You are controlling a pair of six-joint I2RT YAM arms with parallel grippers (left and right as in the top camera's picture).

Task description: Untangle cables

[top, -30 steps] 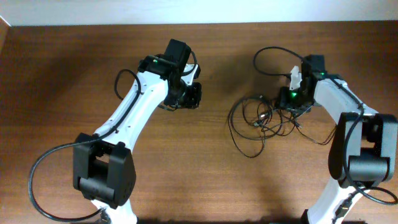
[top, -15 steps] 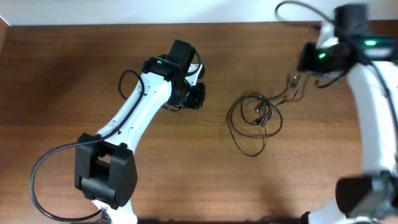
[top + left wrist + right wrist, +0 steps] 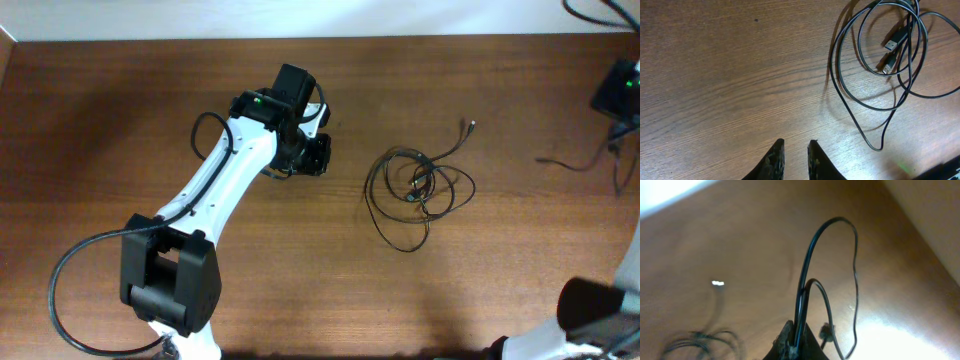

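Lying in loose loops on the brown table (image 3: 120, 120), most of the cables (image 3: 420, 188) form one flat bundle a little right of the centre. The loops overlap each other, and one strand runs out up and to the right and ends in a small plug (image 3: 468, 125). In the left wrist view two more plug ends (image 3: 894, 39) lie inside the loops, close to each other, and a long narrow loop reaches toward the camera.

One separate cable (image 3: 801, 295) is apart from this bundle. It is pinched between the jaws of the right gripper (image 3: 791, 339) and rises from them in a high arch, with a thinner strand curving back down beside it. From above, a piece of this cable (image 3: 575, 163) shows near the right edge of the table, well apart from the bundle. The right wrist view is blurred, and the bundle shows there only as a dim shape at the lower left.

The left gripper (image 3: 795, 150) is to the left of the bundle, near it but not touching. Its jaws are drawn almost together, with only a thin slit between them, and they hold nothing.
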